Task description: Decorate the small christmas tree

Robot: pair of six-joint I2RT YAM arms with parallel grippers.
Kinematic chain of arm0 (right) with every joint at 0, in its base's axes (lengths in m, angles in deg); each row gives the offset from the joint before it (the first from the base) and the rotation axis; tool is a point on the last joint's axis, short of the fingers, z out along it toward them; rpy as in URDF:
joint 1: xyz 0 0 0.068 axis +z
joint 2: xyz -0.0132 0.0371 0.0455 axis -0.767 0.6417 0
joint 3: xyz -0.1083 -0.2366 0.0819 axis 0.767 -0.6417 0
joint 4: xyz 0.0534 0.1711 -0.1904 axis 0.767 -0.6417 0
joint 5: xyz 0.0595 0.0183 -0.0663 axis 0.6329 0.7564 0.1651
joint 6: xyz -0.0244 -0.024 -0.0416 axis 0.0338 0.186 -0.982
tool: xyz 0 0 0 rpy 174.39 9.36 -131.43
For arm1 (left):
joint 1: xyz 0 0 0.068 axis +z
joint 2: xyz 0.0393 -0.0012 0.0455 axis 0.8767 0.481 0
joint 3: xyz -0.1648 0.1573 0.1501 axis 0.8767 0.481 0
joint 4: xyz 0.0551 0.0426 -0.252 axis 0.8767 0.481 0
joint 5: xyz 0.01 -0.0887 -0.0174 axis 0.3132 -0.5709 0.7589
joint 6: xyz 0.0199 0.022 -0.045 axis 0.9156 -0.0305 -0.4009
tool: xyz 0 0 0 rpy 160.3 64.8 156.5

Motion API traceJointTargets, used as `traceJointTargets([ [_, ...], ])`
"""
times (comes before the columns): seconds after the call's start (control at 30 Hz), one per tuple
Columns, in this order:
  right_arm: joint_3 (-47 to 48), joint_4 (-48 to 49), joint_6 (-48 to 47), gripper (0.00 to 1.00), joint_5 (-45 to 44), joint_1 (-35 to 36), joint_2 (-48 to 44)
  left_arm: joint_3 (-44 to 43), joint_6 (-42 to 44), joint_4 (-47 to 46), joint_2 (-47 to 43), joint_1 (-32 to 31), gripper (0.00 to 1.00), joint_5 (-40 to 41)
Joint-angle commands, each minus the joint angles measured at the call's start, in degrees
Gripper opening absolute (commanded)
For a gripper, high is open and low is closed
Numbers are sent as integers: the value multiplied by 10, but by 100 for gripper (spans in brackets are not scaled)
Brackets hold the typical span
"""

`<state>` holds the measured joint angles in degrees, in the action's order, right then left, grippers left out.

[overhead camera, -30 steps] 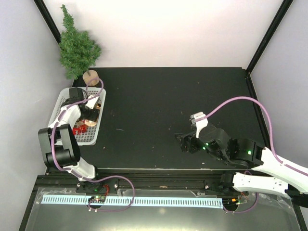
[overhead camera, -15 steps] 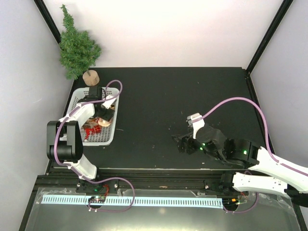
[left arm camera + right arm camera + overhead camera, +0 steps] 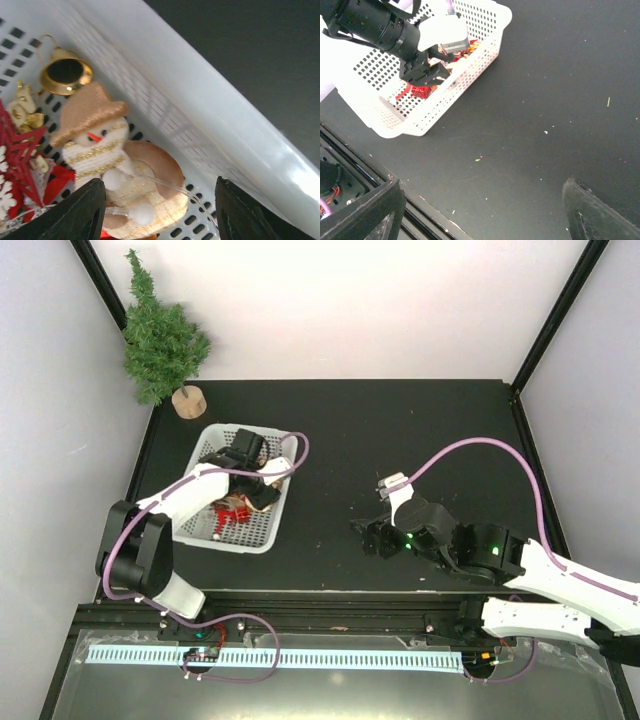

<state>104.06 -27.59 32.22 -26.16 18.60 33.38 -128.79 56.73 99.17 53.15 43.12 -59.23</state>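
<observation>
Top external shows black table (image 3: pixel 400 430), pale walls (image 3: pixel 350 300), small christmas tree (image 3: pixel 160 345).

White perforated basket (image 3: pixel 451 104) on the black table (image 3: pixel 560 100), the left tool (image 3: pixel 434 75) low over its red ornaments (image 3: pixel 418 92)

I am looking at a black table (image 3: pixel 400 430). A white basket (image 3: pixel 200 529) is sitting on its left half, turned askew to the table's edges. The tree (image 3: pixel 160 335) is standing at the far left corner on its wooden disc (image 3: pixel 188 401), apart from the basket. A few pale specks (image 3: pixel 546 132) are lying scattered near the middle.
</observation>
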Motion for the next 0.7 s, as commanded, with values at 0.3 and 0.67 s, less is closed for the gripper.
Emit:
traceJointTargets([
  [0.3, 15, 2, -4, 87, -33, -1, 17, 62, 124, 23, -85, -239, 65, 4],
  [0.67, 3, 27, -4, 91, -81, 0, 38, 76, 139, -10, -232, -261, 79, 116],
])
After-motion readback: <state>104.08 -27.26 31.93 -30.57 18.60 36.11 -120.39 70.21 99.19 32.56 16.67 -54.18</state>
